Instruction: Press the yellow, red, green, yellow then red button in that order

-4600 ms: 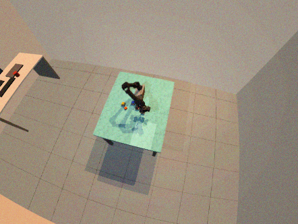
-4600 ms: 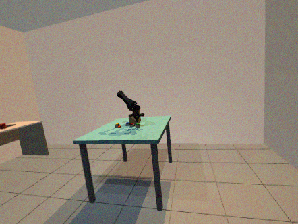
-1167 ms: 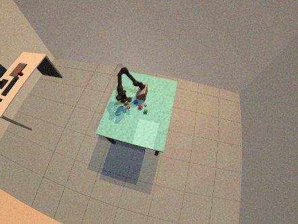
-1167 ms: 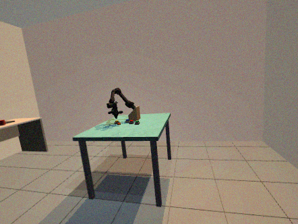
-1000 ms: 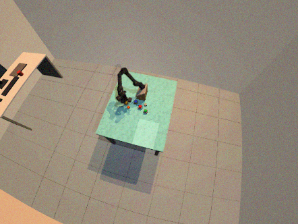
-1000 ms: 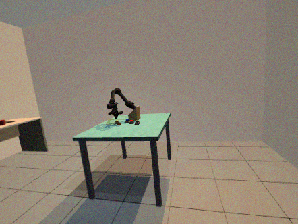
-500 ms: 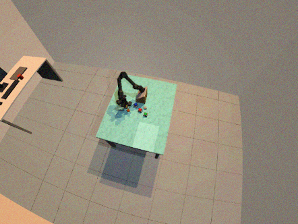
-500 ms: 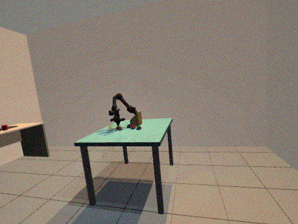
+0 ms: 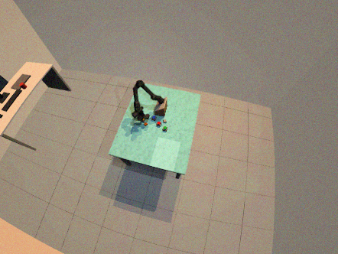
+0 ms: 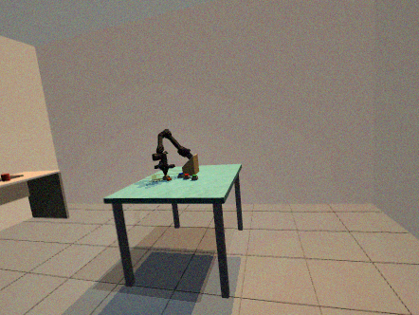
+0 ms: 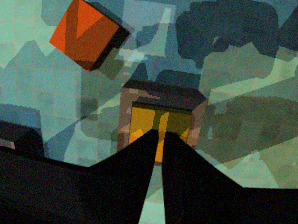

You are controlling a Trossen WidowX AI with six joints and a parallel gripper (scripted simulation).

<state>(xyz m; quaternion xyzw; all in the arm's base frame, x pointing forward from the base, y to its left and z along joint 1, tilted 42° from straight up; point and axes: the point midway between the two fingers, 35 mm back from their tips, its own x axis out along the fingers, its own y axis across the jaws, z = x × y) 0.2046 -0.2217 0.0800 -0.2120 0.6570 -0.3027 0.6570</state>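
Observation:
In the wrist view a yellow button in a dark square housing lies right under my gripper, whose fingers are shut with nothing between them; their tips meet over the yellow cap. An orange block lies just beyond the button to the left. In the top view the gripper is low over the table's left part, and the yellow button is hidden beneath it. The blue button, the red button and the green button stand in a row to its right.
The green table carries the arm's tan base block at the back. A paler rectangle is marked near the front edge. A small pale block lies by the green button. A desk stands far left.

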